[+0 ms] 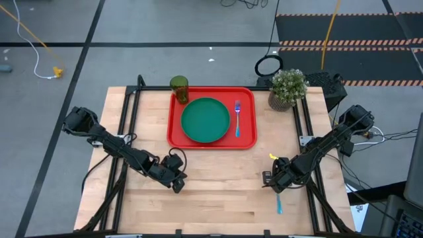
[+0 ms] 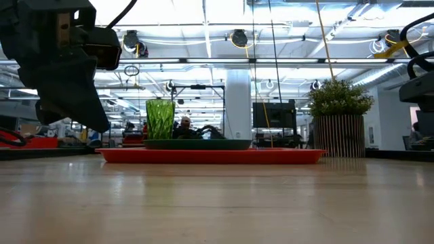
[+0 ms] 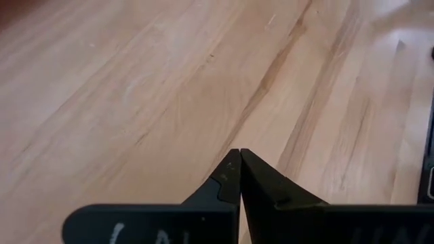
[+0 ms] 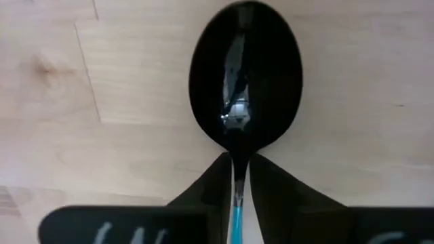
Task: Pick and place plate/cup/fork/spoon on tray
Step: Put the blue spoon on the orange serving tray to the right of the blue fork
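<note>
The right gripper (image 4: 237, 177) sits low over the wooden table (image 1: 218, 192) at about five o'clock from the large bright-red rectangular plastic tray (image 1: 176, 132), its fingers part open around the neck of the small spoon (image 4: 244, 88) with a dark rounded bowl and light-blue handle, which lies on the wood. On the tray rest the round flat dark-green plastic plate (image 1: 205, 119) and, at its three o'clock, the small blue-handled fork (image 1: 237, 118); the translucent olive-green plastic tumbler cup (image 1: 179, 88) stands at the tray's eleven o'clock corner. The left gripper (image 3: 240, 177) waits at seven o'clock, fingers pressed together. White marks on both grippers are unreadable.
</note>
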`<action>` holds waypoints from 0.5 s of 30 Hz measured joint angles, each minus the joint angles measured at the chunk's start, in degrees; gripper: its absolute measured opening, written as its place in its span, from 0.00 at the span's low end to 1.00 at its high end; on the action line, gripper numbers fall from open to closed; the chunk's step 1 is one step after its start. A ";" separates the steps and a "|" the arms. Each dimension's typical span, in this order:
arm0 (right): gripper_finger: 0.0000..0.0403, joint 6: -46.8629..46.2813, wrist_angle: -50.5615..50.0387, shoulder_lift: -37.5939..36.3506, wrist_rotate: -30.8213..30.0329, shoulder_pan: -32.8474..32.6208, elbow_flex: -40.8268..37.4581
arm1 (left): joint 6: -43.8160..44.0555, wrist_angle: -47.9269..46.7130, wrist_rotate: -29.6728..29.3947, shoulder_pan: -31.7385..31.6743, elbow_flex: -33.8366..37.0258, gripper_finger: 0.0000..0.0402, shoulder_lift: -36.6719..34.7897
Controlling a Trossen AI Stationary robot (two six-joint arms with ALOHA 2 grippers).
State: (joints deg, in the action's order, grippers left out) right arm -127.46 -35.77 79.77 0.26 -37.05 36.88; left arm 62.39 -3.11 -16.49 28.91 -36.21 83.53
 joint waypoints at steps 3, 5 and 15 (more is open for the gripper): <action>0.12 -0.52 0.27 0.00 -0.42 0.25 -0.02 | 0.77 0.39 0.02 0.11 0.00 0.01 0.00; 0.15 -0.66 0.41 0.02 -0.05 0.28 0.00 | 0.73 0.68 0.23 0.30 0.00 0.01 0.00; 0.36 0.29 3.39 -0.76 2.35 -0.83 -0.08 | -0.61 0.63 1.55 0.48 0.00 0.01 0.00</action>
State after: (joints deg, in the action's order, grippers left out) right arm -127.17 -32.39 79.00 2.60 -37.88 36.81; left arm 61.78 -2.48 -14.94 29.39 -36.21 83.53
